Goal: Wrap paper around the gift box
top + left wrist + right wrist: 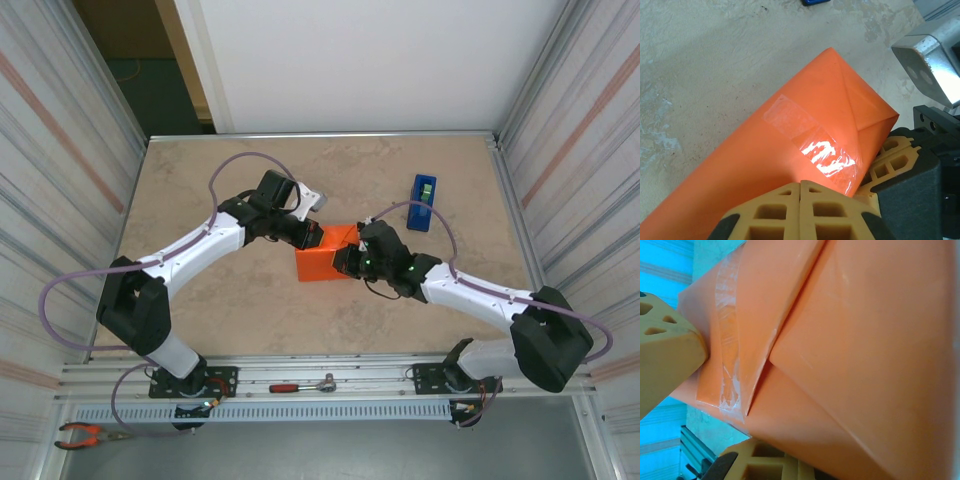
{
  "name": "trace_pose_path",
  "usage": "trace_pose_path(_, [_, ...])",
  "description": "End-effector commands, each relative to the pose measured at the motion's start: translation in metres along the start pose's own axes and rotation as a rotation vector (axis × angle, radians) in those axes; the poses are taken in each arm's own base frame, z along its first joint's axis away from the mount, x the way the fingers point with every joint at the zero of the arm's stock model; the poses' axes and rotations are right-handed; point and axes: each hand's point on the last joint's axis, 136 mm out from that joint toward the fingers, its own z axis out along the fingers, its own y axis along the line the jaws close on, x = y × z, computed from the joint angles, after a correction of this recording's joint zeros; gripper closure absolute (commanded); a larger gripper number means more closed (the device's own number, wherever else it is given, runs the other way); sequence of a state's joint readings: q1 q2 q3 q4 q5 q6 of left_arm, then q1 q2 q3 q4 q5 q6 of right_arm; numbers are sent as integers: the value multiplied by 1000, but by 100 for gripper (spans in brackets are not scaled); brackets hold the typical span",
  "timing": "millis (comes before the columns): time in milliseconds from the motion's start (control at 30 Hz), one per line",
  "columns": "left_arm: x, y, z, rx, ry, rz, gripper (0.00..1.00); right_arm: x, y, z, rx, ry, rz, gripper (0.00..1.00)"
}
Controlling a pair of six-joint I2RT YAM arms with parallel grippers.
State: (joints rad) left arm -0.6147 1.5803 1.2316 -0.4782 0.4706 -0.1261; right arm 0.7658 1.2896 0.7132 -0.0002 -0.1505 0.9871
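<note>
two hands of mine meet at one parcel. the bright orange sheet of thin paper (322,262) is folded round a blocky shape in the middle of the tan mottled bench (200,310); the gift box is covered on every side i can see. my left hand (312,237) has its yellow fingers pressed together with nothing between them, tips against the parcel's far left side. my right hand (347,262) is closed the same way, holding nothing, tips against the parcel's right side. a strip of clear tape (810,145) lies across a seam on the paper, beside a triangular end fold. a narrow blue tape dispenser (423,202) sits to the far right, well apart from the parcel. a red-handled tool (300,386) lies on the metal rail at the near edge.
</note>
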Motion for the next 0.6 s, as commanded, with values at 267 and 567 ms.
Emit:
trace_pose_path(267, [6,-16,-10,39,30,0,82,-28,23,-55,-52,-75,-15,100])
trace_pose_path(567, [-39,-23,-36,54,-142,-7,43,-76,41,-63,-74,-125,-28,100])
